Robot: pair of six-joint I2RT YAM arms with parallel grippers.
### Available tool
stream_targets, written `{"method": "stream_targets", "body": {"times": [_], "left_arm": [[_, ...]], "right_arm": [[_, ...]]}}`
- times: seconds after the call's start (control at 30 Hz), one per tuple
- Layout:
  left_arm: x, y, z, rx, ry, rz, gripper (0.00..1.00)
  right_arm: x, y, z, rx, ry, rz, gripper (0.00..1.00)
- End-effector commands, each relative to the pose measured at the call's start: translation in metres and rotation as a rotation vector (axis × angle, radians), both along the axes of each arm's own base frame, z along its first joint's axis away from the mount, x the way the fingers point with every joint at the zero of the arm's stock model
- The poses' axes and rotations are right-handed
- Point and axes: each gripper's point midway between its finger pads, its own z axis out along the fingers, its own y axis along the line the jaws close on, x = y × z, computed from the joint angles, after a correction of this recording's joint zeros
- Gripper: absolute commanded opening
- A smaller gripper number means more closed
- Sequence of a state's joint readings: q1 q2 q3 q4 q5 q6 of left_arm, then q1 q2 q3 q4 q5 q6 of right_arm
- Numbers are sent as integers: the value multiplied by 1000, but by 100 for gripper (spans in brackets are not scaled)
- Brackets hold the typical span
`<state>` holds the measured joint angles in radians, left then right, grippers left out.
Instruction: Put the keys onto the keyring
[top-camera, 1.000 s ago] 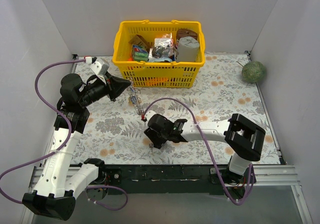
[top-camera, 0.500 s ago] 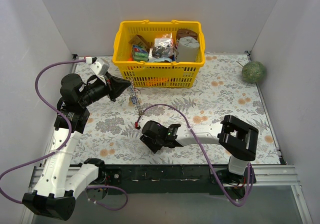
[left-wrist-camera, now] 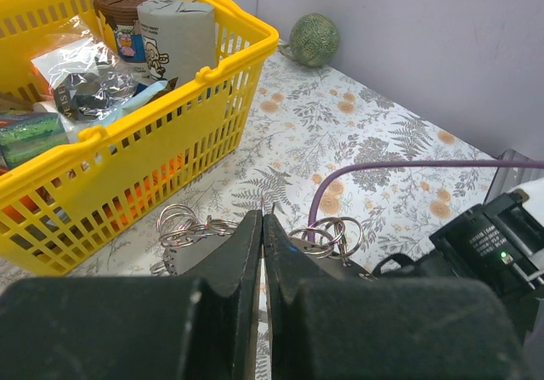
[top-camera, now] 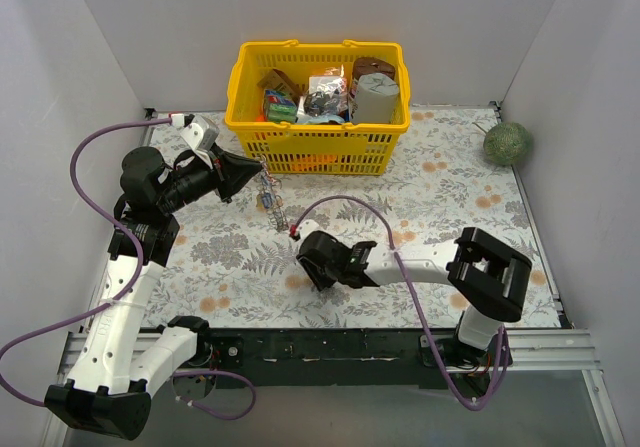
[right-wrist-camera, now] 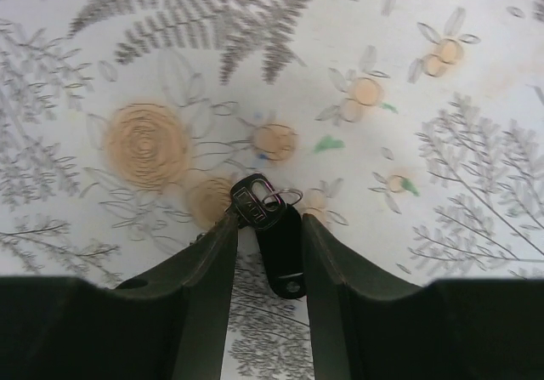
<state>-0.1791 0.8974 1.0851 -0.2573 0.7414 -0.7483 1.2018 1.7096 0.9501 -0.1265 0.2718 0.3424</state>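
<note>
My left gripper (top-camera: pixel 256 179) is shut on the keyring (top-camera: pixel 267 199), a flat piece with several silver split rings hanging from it, held above the table in front of the basket. In the left wrist view the jaws (left-wrist-camera: pixel 262 218) are closed on it, and the rings (left-wrist-camera: pixel 330 232) stick out on both sides. My right gripper (top-camera: pixel 318 275) points down at the table near the front middle. In the right wrist view it (right-wrist-camera: pixel 269 218) is open, straddling a key with a silver head (right-wrist-camera: pixel 253 201) and a black tag (right-wrist-camera: pixel 281 248) lying on the cloth. No blue key shows.
A yellow basket (top-camera: pixel 316 127) full of packets stands at the back middle, and also shows in the left wrist view (left-wrist-camera: pixel 212 74). A green ball (top-camera: pixel 507 143) lies in the back right corner. The right arm's purple cable (top-camera: pixel 345 201) loops over the floral cloth.
My right gripper shifted left and toward the front edge, then came back right and a little farther away. The left gripper with the keyring has stayed still.
</note>
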Motion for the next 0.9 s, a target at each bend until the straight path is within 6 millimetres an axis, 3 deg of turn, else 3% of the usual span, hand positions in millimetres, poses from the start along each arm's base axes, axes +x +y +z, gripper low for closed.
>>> {"method": "stream_targets", "body": {"times": [0.0, 0.1, 0.2, 0.37, 0.47, 0.6, 0.73, 0.87], "left_arm": [[-4, -2, 10, -8, -51, -17, 0], [-3, -2, 8, -9, -50, -15, 0], [-3, -2, 6, -10, -46, -17, 0], [-3, -2, 5, -12, -45, -15, 0], [-3, -2, 4, -12, -43, -17, 0], [-5, -3, 4, -13, -45, -21, 0], [-4, -3, 3, -14, -44, -20, 0], [-4, -3, 2, -18, -39, -20, 0]], "right_arm": [[14, -75, -31, -185, 22, -133, 43], [19, -89, -28, -177, 19, -146, 44], [20, -79, -12, -121, 3, -97, 47], [29, -54, 38, 52, -42, -89, 69], [37, -48, 58, 167, -29, -110, 74], [56, -60, 62, 276, 27, -161, 70], [62, -62, 57, 235, 34, -165, 68], [59, -59, 45, 174, 93, -164, 54]]}}
